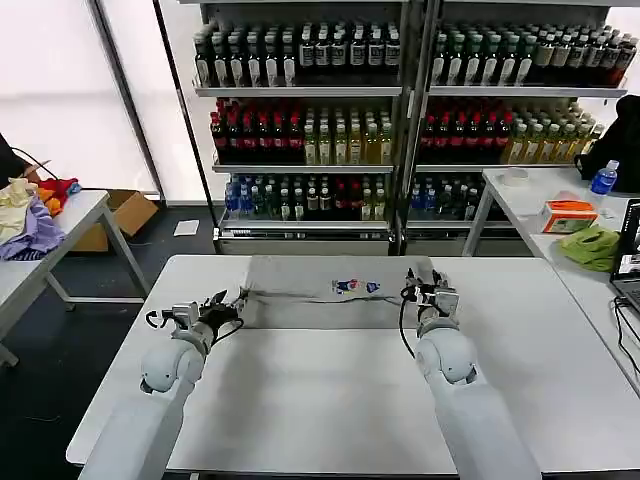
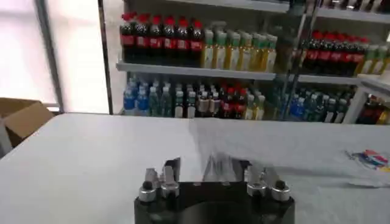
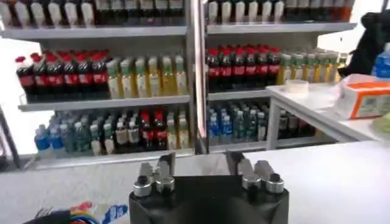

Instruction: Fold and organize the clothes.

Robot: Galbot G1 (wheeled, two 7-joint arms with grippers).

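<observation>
A light grey shirt (image 1: 330,300) lies flat and folded across the far middle of the white table (image 1: 330,400), its small multicoloured print (image 1: 355,287) facing up. My left gripper (image 1: 228,302) sits at the shirt's left edge. In the left wrist view this gripper (image 2: 208,169) is open, with a raised crease of the grey cloth (image 2: 216,165) between its spread fingers. My right gripper (image 1: 425,287) sits at the shirt's right edge. In the right wrist view it (image 3: 200,163) is open over the grey cloth, and the print (image 3: 91,214) lies off to one side.
Bottle shelves (image 1: 400,120) stand behind the table. A side table at the right holds a lime-green cloth (image 1: 592,245), an orange-and-white box (image 1: 568,215) and a blue bottle (image 1: 603,178). A left table carries purple, yellow and red garments (image 1: 30,215). A cardboard box (image 1: 125,210) is on the floor.
</observation>
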